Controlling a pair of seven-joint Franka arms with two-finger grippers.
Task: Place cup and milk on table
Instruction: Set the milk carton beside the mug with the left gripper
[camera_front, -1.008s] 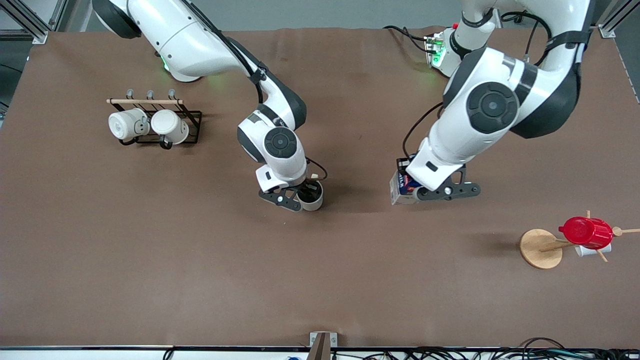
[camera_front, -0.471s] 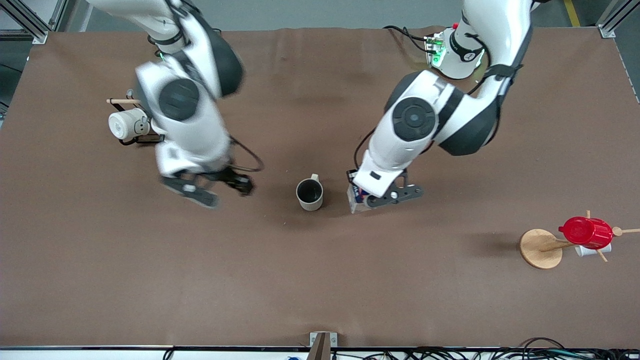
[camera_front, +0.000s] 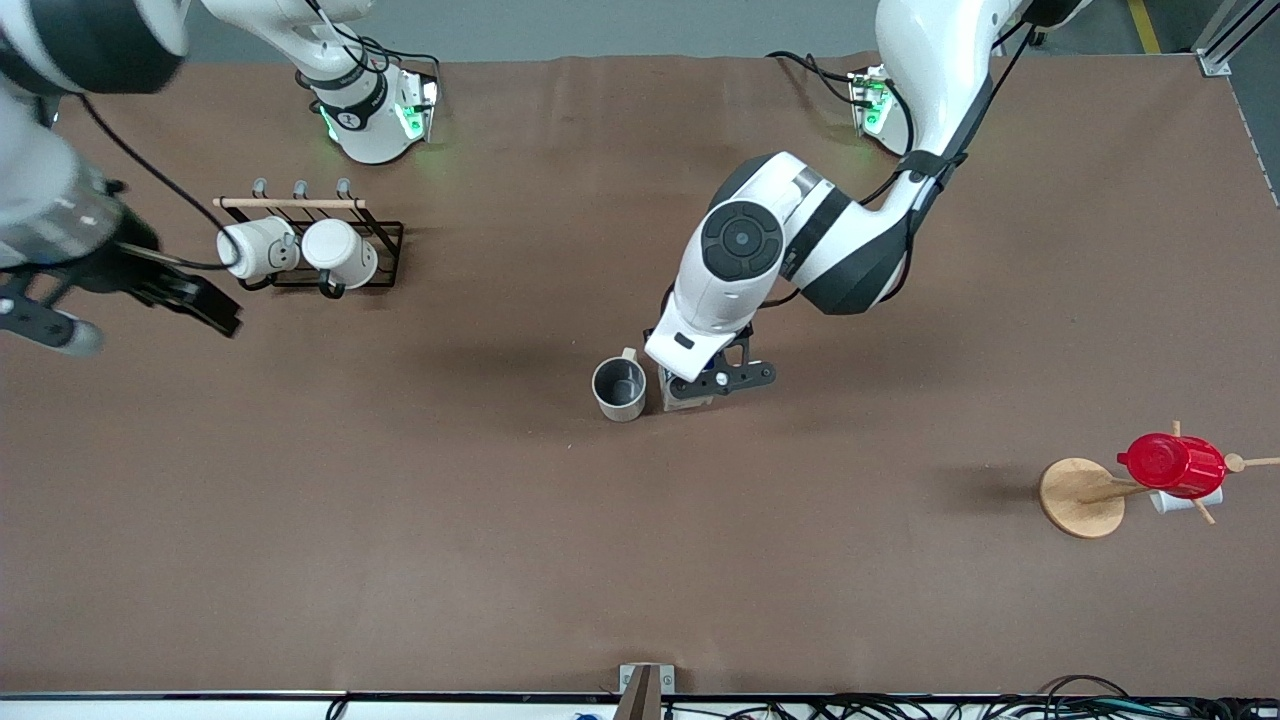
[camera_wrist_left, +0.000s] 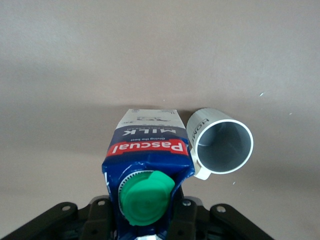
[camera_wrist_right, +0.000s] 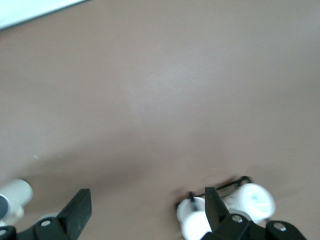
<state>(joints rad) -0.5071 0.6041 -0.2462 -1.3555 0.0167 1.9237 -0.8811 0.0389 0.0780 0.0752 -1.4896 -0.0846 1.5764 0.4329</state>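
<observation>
**A:** Mid-table, the left gripper holds the milk upright, fingers closed on the carton's sides, just beside the cup. Which step is this?

**B:** By the look of it, the second placement. The cup stands alone on the table, so its half seems done; the carton is low, though whether its base touches the brown surface cannot be told.

**A:** And the next move?

**B:** Probably a gentle set-down, then opening the fingers and lifting straight up, since the mug's handle sits close to the carton.

**A:** The carton itself?

**B:** Dark blue, with a round green cap, a red band above white "MILK" lettering, and a pale panel.

**A:** The other arm?

**B:** The right gripper is moving over the right arm's end of the table, beside the mug rack, fingers spread wide and empty.
</observation>
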